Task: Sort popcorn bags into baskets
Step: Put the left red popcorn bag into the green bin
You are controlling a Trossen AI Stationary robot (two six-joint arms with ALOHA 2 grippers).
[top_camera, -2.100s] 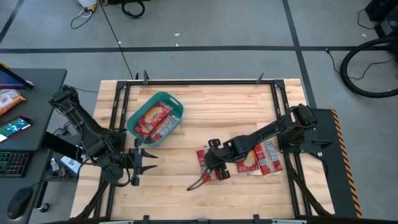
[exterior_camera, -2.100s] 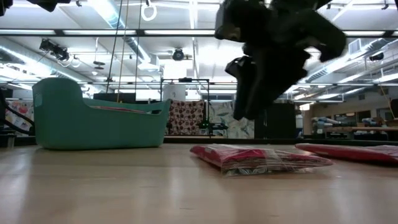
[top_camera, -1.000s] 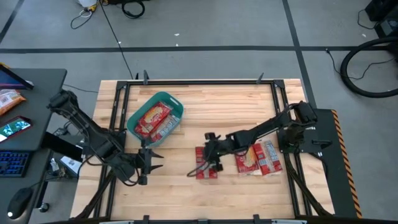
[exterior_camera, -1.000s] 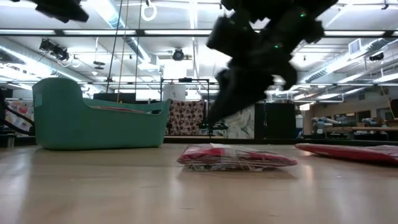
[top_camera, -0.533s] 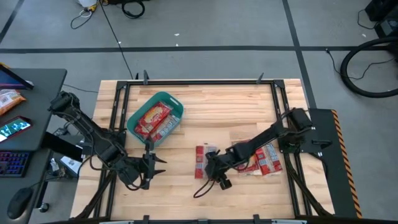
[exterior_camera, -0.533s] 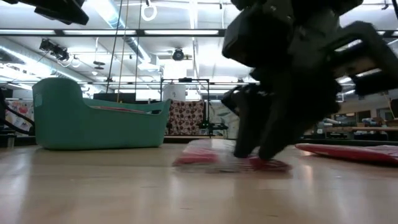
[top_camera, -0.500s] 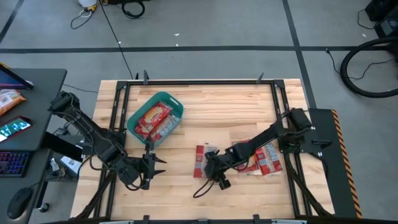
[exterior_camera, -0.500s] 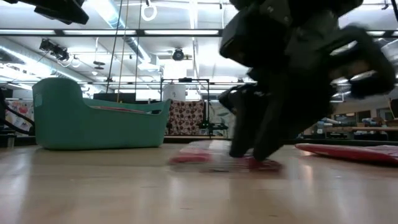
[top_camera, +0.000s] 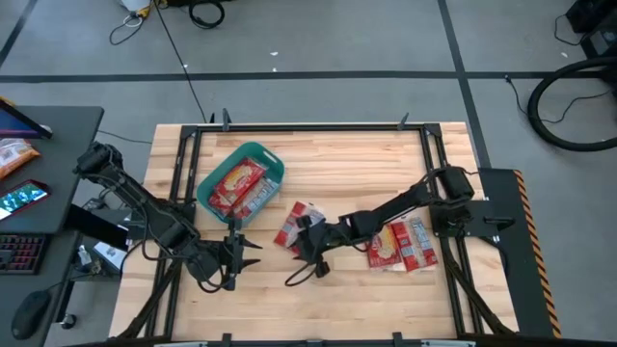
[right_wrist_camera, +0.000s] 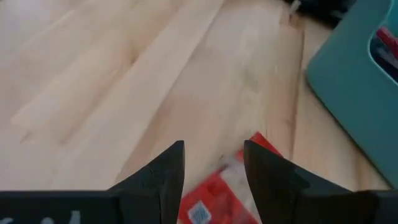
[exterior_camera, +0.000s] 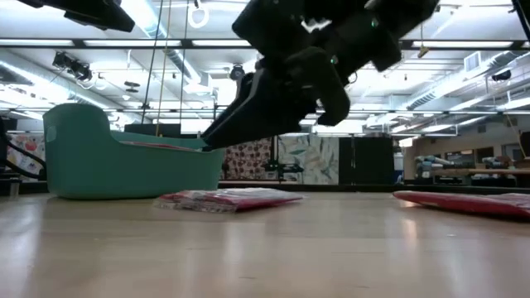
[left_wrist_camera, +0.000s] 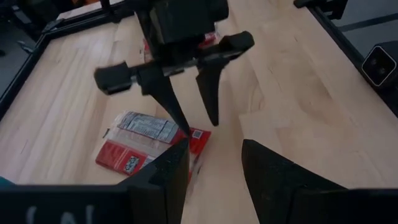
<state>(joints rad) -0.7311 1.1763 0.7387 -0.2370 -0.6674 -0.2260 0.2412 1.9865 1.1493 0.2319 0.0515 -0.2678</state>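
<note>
Teal basket sits in the upper left of the table in the high view, popcorn bags already inside it! Centre frame, the right hand hangs just over a loose red bag lying flat on the wood, just right of the basket, fingers spread and gripping nothing. Two more bags lie at the right side near the arm's base. Lower left, the left hand waits above the table, fingers parted too.
</note>
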